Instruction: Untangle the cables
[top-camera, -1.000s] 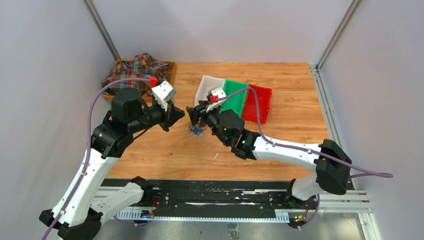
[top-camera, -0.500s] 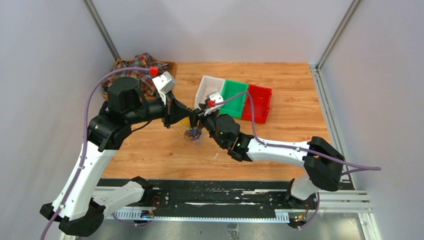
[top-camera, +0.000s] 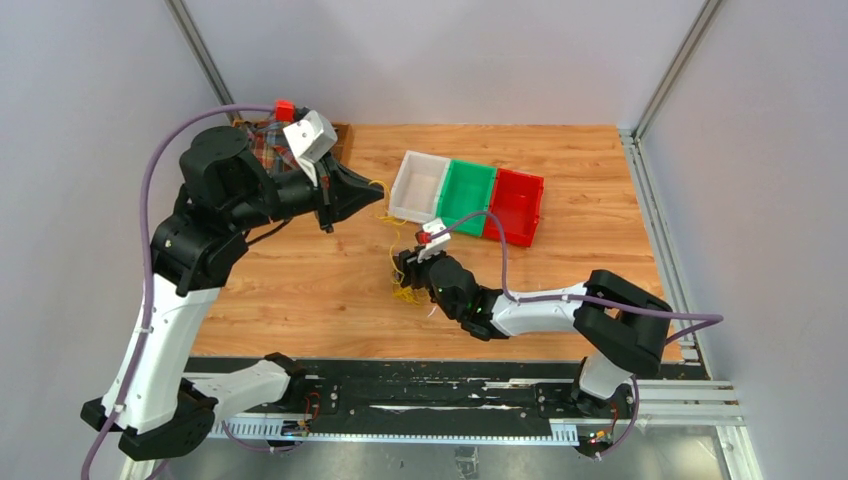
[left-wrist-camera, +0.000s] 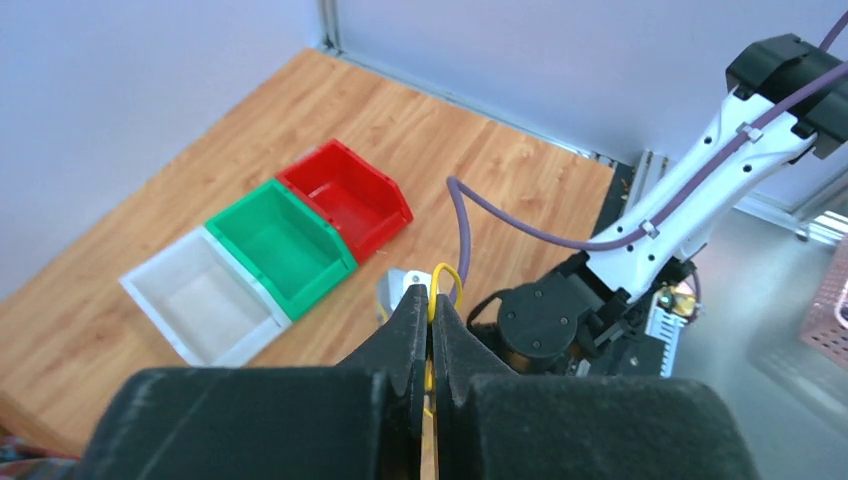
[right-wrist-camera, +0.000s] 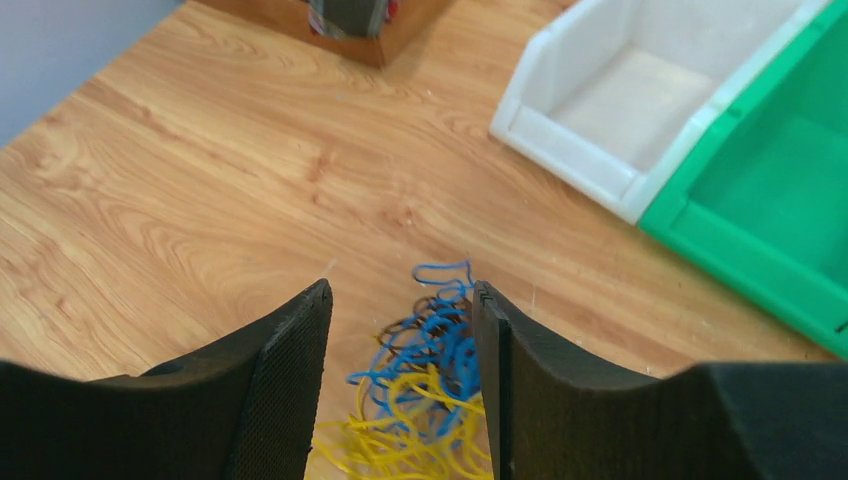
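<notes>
The cables (top-camera: 405, 292) lie in a small tangle of blue, yellow and black loops (right-wrist-camera: 432, 395) on the wooden table. My right gripper (top-camera: 402, 270) is low over the tangle, open (right-wrist-camera: 400, 290), with the loops between its fingers (right-wrist-camera: 285, 390) and blue strands against the right one. My left gripper (top-camera: 372, 188) is raised above the table's left half and shut on a yellow cable (left-wrist-camera: 446, 281), whose loop sticks out past the tips. In the top view a thin yellow strand (top-camera: 386, 207) hangs down from it toward the tangle.
Three bins stand side by side behind the tangle: white (top-camera: 418, 185), green (top-camera: 467, 192) and red (top-camera: 517, 205). A wooden box (top-camera: 341, 134) with plaid cloth sits at the back left, partly hidden by my left arm. Purple arm cables (top-camera: 500, 270) arch over the table.
My left gripper has lifted up and back to the left with the yellow cable. My right gripper has drawn toward the near edge and lowered, and the tangle has shifted nearer with it.
</notes>
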